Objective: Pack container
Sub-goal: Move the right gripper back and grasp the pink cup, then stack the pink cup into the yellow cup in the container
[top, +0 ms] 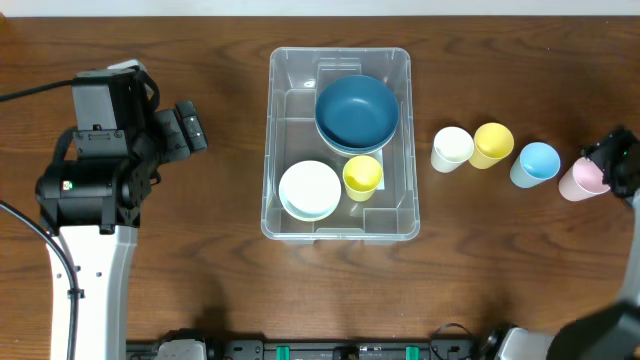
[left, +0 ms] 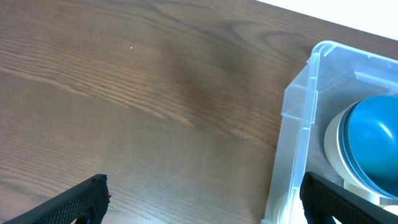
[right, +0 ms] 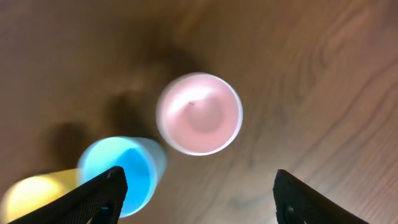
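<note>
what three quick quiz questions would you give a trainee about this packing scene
1. True or false: the pink cup sits inside the container.
2. How many cups stand on the table outside the container?
3. The right fingers are: A open above the pink cup; B shut on it; C inside the container.

Key:
1. False.
2. Four: white cup, yellow cup beside it, blue cup, pink cup.
3. A.

clear glossy plastic container (top: 340, 225), wood-grain table (top: 220, 290) (matt)
</note>
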Robot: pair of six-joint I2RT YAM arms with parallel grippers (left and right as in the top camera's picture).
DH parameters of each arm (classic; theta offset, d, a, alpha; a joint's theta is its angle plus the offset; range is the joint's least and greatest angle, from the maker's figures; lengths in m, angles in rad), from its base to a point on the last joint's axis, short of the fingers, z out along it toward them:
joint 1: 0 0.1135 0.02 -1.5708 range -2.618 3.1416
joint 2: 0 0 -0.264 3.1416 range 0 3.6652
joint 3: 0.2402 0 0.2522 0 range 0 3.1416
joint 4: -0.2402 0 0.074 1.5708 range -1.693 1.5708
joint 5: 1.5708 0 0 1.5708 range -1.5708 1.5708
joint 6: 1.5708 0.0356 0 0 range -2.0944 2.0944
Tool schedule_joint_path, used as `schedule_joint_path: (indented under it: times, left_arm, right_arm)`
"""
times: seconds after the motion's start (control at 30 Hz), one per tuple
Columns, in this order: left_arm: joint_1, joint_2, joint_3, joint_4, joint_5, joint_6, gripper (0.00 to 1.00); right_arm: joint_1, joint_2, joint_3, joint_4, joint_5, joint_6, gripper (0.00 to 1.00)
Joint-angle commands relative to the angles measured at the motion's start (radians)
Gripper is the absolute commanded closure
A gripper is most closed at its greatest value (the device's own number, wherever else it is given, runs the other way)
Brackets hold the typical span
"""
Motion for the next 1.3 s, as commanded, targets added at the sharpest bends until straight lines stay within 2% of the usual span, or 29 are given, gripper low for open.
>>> schedule_joint_path:
  times: [0.0, 0.2, 0.3, 0.37, 0.47, 0.5, 0.6, 0.67, 0.87, 1.0, 1.13, 1.27]
  left_arm:
    - [0.005, 0.002, 0.002, -0.003, -0.012, -0.002, 0.02]
    - [0.005, 0.002, 0.002, -0.003, -0.012, -0.002, 0.02]
    - [0.005, 0.002, 0.002, -0.003, -0.012, -0.002, 0.02]
    - [0.005, 0.002, 0.002, -0.003, -0.012, -0.002, 0.02]
    - [0.005, 0.002, 0.002, -0.003, -0.012, -0.002, 0.02]
    - [0.005, 0.002, 0.002, -0.003, -0.012, -0.002, 0.02]
    - [0.005, 0.002, 0.002, -0.003, -0.012, -0.002, 0.02]
    - [0.005, 0.002, 0.002, -0.003, -0.012, -0.002, 0.02]
    - [0.005, 0.002, 0.002, -0.003, -0.012, -0.002, 0.02]
    - [0.005, 0.002, 0.002, -0.003, -0.012, -0.002, 0.02]
    - [0.005, 0.002, 0.002, -0.003, -0.012, -0.002, 0.02]
    - [0.005, 0.002, 0.002, -0.003, -0.012, -0.002, 0.02]
  right_arm:
    - [-0.034, 0.102, 0.0, 0.001, -0.023, 0.026, 0.23]
    - [-0.082, 0.242, -0.001, -0.023, -0.023, 0.087, 0.22]
    - [-0.12, 0.288, -0.002, -0.021, -0.051, 0.092, 0.3]
    - [-0.14, 0.312, -0.002, -0.02, -0.06, 0.092, 0.42]
    - [-0.154, 0.342, -0.01, -0.005, -0.062, 0.092, 0.51]
    - [-0.155, 0.349, -0.011, -0.005, -0.064, 0.092, 0.57]
    - [-0.155, 0.345, -0.01, -0.001, -0.06, 0.084, 0.85]
    - [-0.158, 0.329, -0.01, 0.001, -0.051, 0.076, 0.99]
    - [-0.168, 0.17, -0.007, -0.01, -0.032, 0.069, 0.99]
    - [-0.132, -0.02, -0.002, -0.01, -0.161, 0.069, 0.99]
    - [0.013, -0.233, -0.002, -0.006, -0.335, 0.022, 0.99]
    - [0.261, -0.369, -0.002, -0.021, -0.348, -0.048, 0.99]
